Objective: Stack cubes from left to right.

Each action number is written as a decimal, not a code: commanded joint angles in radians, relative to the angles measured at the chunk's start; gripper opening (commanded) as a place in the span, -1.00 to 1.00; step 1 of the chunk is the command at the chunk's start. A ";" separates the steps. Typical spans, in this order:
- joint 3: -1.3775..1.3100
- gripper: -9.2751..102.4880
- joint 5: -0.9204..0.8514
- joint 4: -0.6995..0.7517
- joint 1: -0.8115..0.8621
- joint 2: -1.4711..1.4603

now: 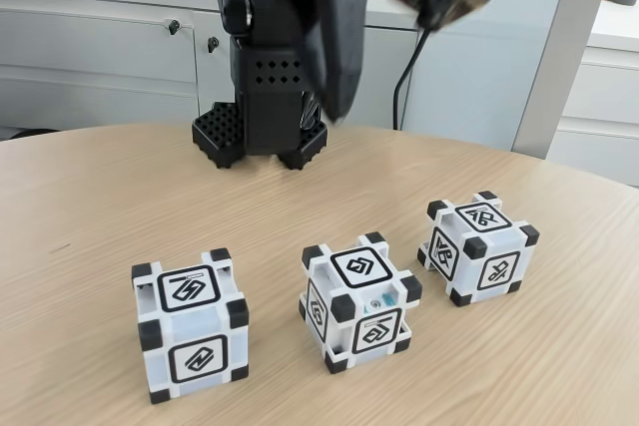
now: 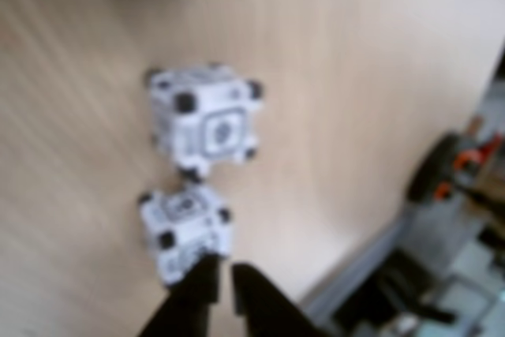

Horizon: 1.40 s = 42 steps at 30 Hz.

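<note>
Wooden table [image 1: 90, 187] carries my three cubes [image 1: 358, 298] spaced left to right, nothing between them; my blurred gripper [image 2: 222, 275] seems nearly closed, empty.

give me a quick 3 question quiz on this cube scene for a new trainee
1. True or false: in the fixed view, one cube is already stacked on another.
2. Multiple choice: in the fixed view, which cube sits farthest back, nearest the arm's base? A) left cube B) middle cube C) right cube
3. Short answer: in the wrist view, is the gripper holding a cube?

Key
1. False. All three rest apart on the table.
2. C.
3. No. Its fingertips are close together with nothing between them, just beside the nearest cube.
</note>
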 commanded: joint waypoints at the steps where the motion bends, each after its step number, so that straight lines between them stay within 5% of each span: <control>1: -0.206 -0.83 0.063 -0.015 -0.006 -0.284; 8: -0.420 -0.76 0.127 0.000 -0.041 -0.669; 17: -0.423 -0.61 0.186 0.003 -0.322 -0.699; 24: -0.423 -0.20 0.321 0.095 -0.468 -0.713; 42: -0.439 -0.15 0.364 0.061 -0.500 -1.120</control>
